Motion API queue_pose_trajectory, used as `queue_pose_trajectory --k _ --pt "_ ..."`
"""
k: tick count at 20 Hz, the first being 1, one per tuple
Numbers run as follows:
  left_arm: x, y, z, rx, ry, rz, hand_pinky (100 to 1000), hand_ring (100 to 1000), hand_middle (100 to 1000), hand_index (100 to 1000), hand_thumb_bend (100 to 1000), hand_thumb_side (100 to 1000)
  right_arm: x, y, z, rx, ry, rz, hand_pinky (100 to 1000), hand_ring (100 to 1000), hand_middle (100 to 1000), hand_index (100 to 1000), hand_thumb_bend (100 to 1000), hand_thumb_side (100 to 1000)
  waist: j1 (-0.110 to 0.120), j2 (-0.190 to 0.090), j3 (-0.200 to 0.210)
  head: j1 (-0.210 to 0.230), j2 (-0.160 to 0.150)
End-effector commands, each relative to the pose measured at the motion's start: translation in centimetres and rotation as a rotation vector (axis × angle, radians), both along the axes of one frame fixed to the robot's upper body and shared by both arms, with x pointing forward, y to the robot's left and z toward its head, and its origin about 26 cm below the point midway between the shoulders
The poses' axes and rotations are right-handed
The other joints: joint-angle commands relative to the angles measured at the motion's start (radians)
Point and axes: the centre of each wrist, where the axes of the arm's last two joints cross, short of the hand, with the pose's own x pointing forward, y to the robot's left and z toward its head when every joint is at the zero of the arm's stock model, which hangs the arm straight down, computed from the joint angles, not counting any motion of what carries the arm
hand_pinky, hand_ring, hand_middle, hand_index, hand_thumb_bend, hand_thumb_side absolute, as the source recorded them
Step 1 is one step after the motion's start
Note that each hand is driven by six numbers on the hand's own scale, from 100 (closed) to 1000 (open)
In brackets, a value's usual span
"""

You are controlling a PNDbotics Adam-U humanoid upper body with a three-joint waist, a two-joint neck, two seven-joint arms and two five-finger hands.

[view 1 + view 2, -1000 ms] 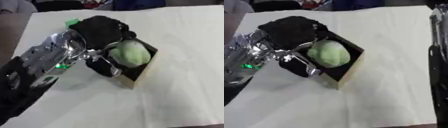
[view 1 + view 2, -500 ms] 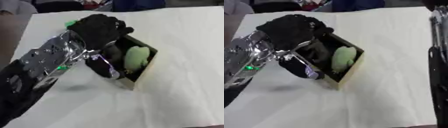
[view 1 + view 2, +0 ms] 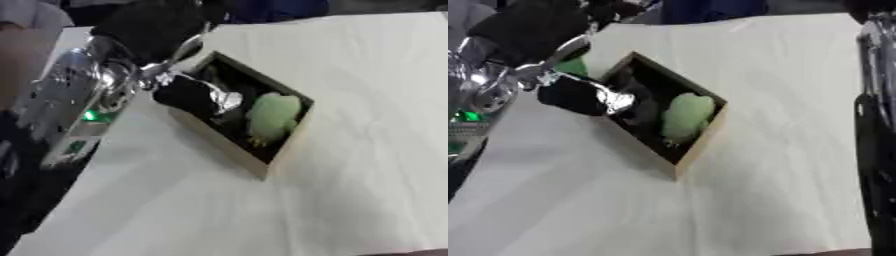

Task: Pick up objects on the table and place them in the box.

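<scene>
White cloth covers the table (image 3: 367, 150) in front of me, creased here and there, with dark shapes of people's clothing along the far edge.

My left hand (image 3: 188, 95) comes in from the left, silver forearm with a green light, black fingers reaching over the near-left wall of the box (image 3: 280, 155). The pictures are smeared there, so I cannot tell whether the fingers are curled or straight, nor whether they touch anything. I see nothing clearly held in them. My right arm (image 3: 877, 125) shows only as a dark upright bar at the right edge of the right eye view; its hand is out of sight.

Just beyond my fingers, inside the box, lies a pale green object (image 3: 273, 117), resting lengthwise toward the right-hand wall on the dark floor. Something darker sits beside it in the box, too murky to name. Behind my hand, in the right eye view, a small green thing (image 3: 573, 66) lies on the cloth just outside the box's far-left side.

I judge this to be the end of a placing step: the green object is in, and my hand is over the rim. Next I would lift clear of the box wall without nudging it, then go for that green thing on the cloth.
</scene>
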Motion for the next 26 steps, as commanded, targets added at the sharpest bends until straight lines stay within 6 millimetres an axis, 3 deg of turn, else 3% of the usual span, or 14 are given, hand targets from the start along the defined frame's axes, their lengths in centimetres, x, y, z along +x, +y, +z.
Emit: queue_pose_trajectory --k 1,8,13,21,23,26 --pt "-0.3 2.5 1.9 -0.047 -0.052 0.056 812 896 827 974 549 770 -0.6 -0.3 1.0 0.007 -0.036 -0.002 1000 954 852 879 115 797 0.000 -0.022 0.001 -0.007 -0.008" --pt "-0.7 5.5 3.9 -0.041 -0.024 0.184 822 904 831 979 588 706 -0.6 -0.2 1.3 0.006 -0.046 -0.003 1000 954 852 879 115 794 -0.002 -0.018 -0.003 -0.006 -0.009" --pt "-0.2 6.8 4.5 -0.002 0.115 0.251 845 918 846 992 519 613 -0.6 -0.1 1.5 0.004 -0.054 -0.001 1000 953 852 878 115 794 -0.003 -0.015 -0.008 0.004 -0.012" --pt "3.1 9.1 5.4 0.025 0.242 0.387 857 928 854 1000 622 652 -0.6 0.2 1.7 0.001 -0.061 0.007 1000 952 850 873 112 797 -0.001 -0.009 -0.019 0.018 -0.023" --pt "4.3 9.6 5.5 0.016 0.280 0.415 859 928 856 1000 602 669 -0.6 0.3 1.8 -0.001 -0.062 0.009 1000 952 850 872 111 799 0.000 -0.006 -0.023 0.023 -0.027" --pt "6.2 10.4 5.5 -0.003 0.326 0.454 860 932 858 991 677 671 -0.6 0.4 2.1 -0.004 -0.070 0.010 1000 952 850 871 109 801 0.001 0.002 -0.030 0.030 -0.037"
